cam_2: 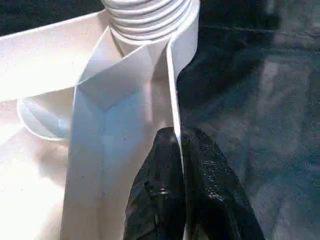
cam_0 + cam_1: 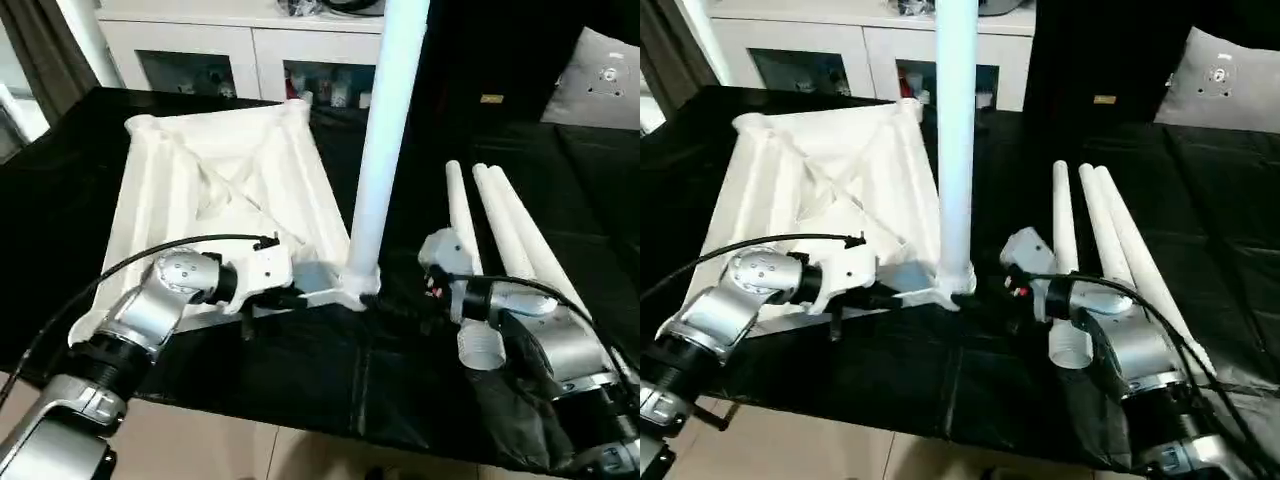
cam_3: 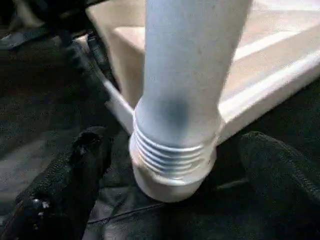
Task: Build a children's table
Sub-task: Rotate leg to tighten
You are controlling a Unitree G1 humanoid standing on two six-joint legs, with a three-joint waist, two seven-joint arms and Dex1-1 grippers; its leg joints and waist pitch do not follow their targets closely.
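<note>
The table top (image 2: 215, 200) lies upside down on the black-covered work surface (image 2: 330, 370), ribbed underside facing up, and its near corner socket (image 3: 172, 180) holds one leg (image 2: 385, 140) standing upright, with several rings of the leg's thread still showing above the socket rim. Three more legs (image 2: 505, 235) lie side by side on the black cover to the right of the top, so four legs can be counted in all, one standing and three loose. The upright leg runs out of the head camera's view at the top, and the open end of one lying leg is partly hidden behind the right arm. The left gripper (image 1: 177, 145) has its two black fingers pressed together on the thin white edge wall of the table top, just beside the filled socket. The right gripper (image 3: 172, 165) is spread wide, one finger on each side of the leg's threaded base and clear of it. Behind the work surface stands a white cabinet (image 2: 250, 45) with dark glass doors; the small things behind the glass are too dim to make out.
</note>
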